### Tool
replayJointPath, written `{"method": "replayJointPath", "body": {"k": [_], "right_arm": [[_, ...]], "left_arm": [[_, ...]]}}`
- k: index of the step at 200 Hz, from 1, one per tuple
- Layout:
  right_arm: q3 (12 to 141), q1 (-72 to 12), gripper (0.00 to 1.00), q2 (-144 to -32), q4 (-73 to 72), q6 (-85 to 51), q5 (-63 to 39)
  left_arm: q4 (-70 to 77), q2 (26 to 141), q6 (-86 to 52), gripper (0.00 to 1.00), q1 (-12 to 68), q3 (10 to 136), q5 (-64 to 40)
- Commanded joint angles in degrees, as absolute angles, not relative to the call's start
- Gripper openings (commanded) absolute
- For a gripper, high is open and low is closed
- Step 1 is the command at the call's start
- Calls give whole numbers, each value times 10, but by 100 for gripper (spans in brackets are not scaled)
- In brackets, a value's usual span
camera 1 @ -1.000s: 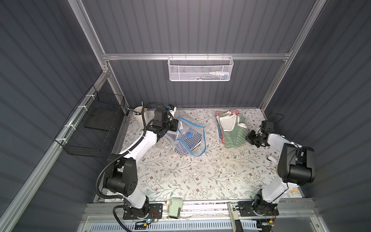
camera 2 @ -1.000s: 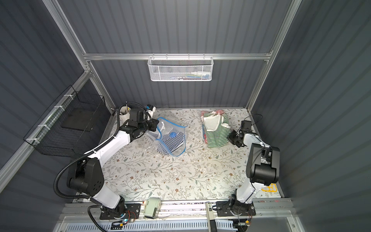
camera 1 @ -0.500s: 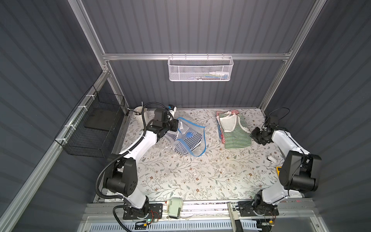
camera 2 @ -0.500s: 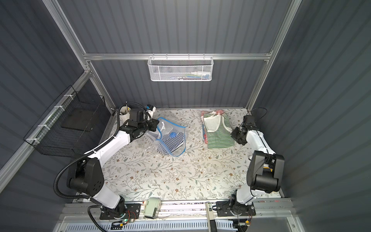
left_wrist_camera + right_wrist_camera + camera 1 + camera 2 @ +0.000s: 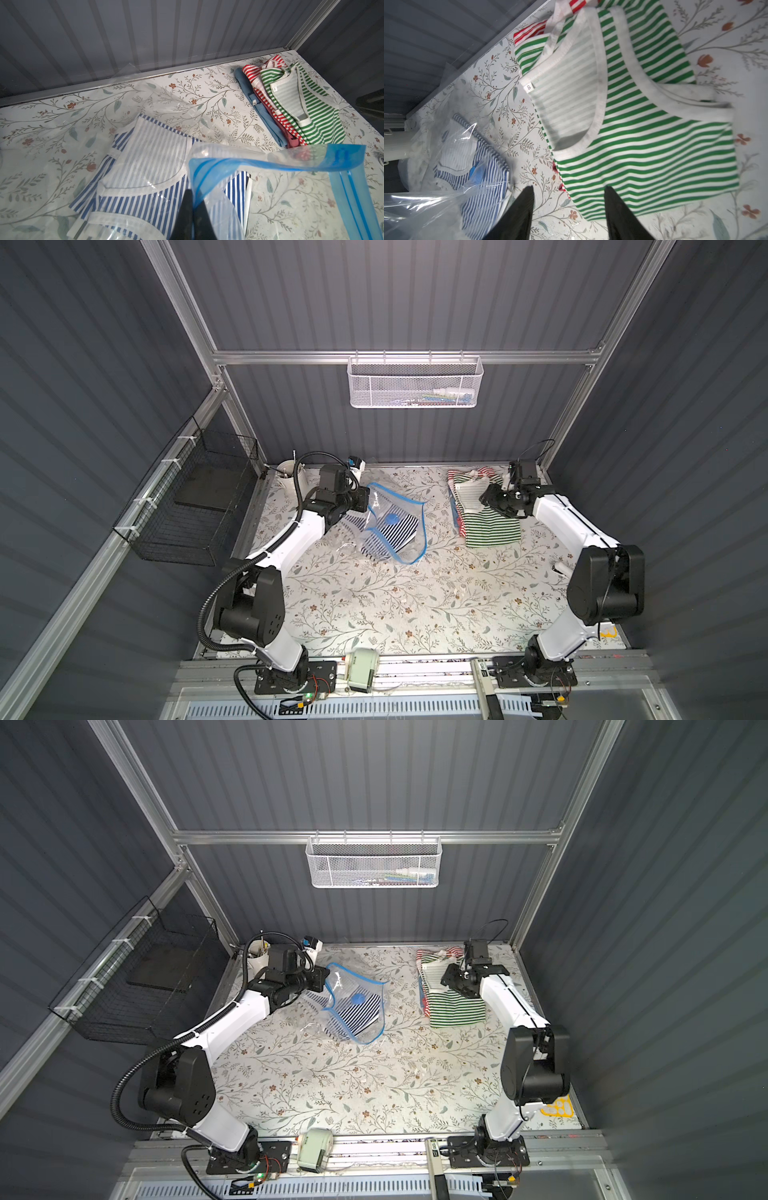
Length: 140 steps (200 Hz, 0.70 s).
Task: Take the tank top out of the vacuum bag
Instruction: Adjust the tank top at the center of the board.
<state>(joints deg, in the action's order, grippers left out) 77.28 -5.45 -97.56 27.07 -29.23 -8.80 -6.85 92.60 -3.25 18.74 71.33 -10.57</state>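
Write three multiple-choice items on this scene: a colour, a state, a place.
1. The folded pile's uppermost garment is striped: A green; B red; C black.
2. The right gripper is: A shut on cloth; B open, empty; C shut on plastic.
3. The blue-striped tank top lies: A on the folded pile; B in the right gripper; C inside the vacuum bag.
Answers: 1 A, green stripes lie on top; 2 B, its jaws stand apart with nothing between; 3 C, clear plastic covers it.

white mesh basket [image 5: 386,386], black wire basket [image 5: 183,537]
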Motion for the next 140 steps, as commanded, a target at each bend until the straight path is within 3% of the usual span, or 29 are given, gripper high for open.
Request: {"method": "replayJointPath", "body": {"k": [1,35,83,140], "right_arm": [[798,-79,58,-992,280,-278,-60],[819,-86,58,-1014,277,-281,-35],[951,-85,63,-1113,275,-168,93],[1117,-84,63,-1240,295,-135,37]], "left_arm": [[-78,915,-34,0,185,730,-113],[-77,915,-36,0,185,730,-115],[-77,917,-34,0,185,729,-113],[-81,928,-29,0,185,731,-106]]}}
